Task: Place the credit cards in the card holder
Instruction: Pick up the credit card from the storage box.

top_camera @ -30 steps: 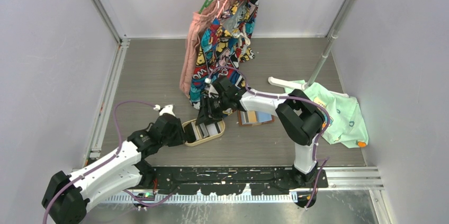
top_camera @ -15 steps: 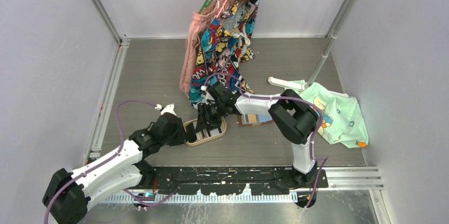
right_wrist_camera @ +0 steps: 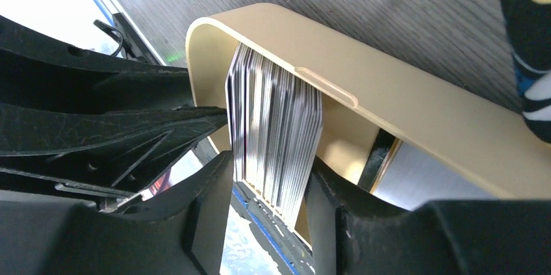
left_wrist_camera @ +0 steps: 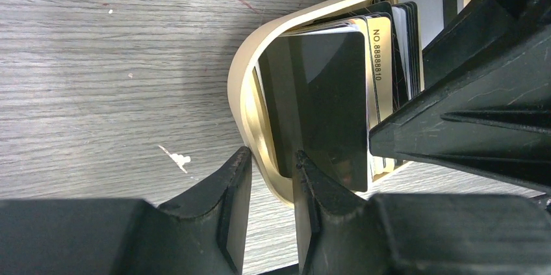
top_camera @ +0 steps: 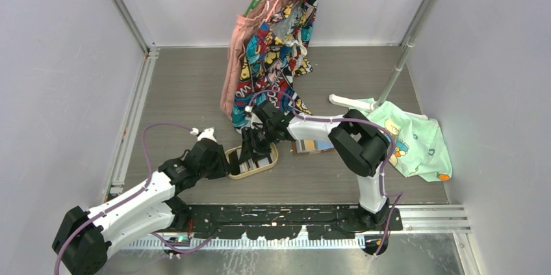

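**A:** Which step are you on?

**B:** The pick-up. My right gripper is about half closed on the stack of credit cards. The stack stands on edge in the tray, and a finger presses each of its outer faces. My left gripper is pinched narrow on the tray's rim at its nine o'clock end, steadying it.

**A:** And the card holder?

**B:** The card holder lies open on the table, at three o'clock from the tray and partly under my right forearm. I can already see some cards in it.

**A:** What does the next move need?

**B:** I think a straight lift clear of the tray wall while my left holds the tray down, then a swing toward three o'clock. I have many cards at once, and a slot probably takes fewer, so the stack may need thinning first.
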